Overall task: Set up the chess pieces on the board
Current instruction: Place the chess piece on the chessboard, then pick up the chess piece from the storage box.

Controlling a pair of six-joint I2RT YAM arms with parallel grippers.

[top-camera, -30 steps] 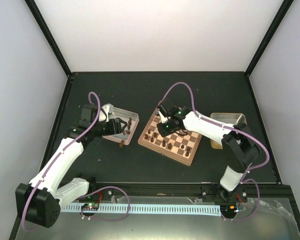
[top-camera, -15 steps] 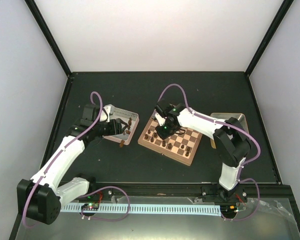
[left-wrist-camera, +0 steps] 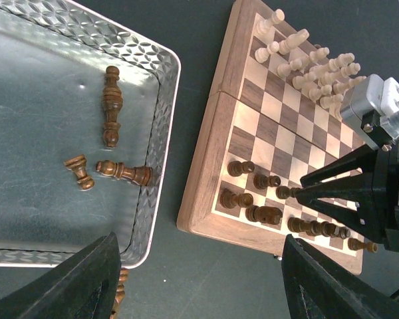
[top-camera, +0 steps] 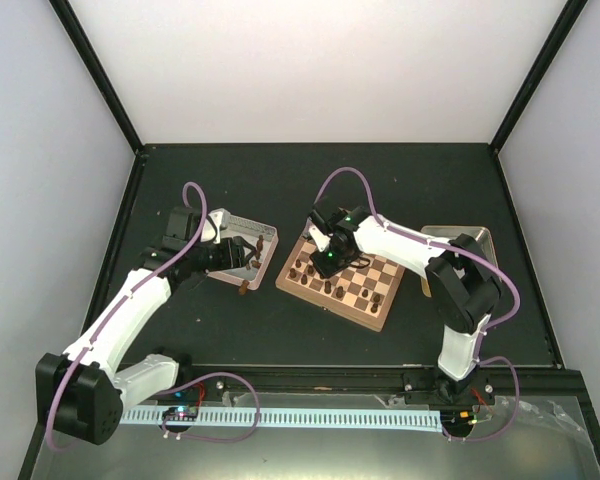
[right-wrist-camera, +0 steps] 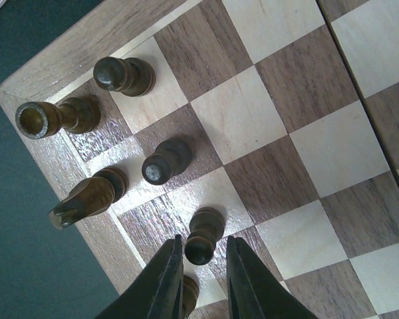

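Chess pieces (left-wrist-camera: 263, 214), the dark ones, are filling up two rows along one edge of the board (left-wrist-camera: 199, 193), facing the white pieces (left-wrist-camera: 312, 60) lined up on the far edge. One pawn (right-wrist-camera: 203, 239) is standing in the second row, and the right gripper (right-wrist-camera: 203, 247) is sitting straight over it with a finger on each side. The gap is looking narrow, barely wider than the pawn's head, and I honestly can't tell if it's pinching the thing or letting go. My guess is it's working from directly above so it isn't bumping the rook (right-wrist-camera: 50, 118), the knight (right-wrist-camera: 83, 199) or the other pawns crowding that corner.

Meanwhile the left gripper (left-wrist-camera: 199, 236) is hanging wide open, holding nothing, over the rim of the metal tray (left-wrist-camera: 161, 133) just beside the board. Three more dark pieces are lying on their sides in there, and one more seems to be lying on the table (left-wrist-camera: 206, 20) just outside the tray. So I'm reading those spread fingers as lining up for a grab. Lying flat like that, they're probably going to be fiddly to stand up.
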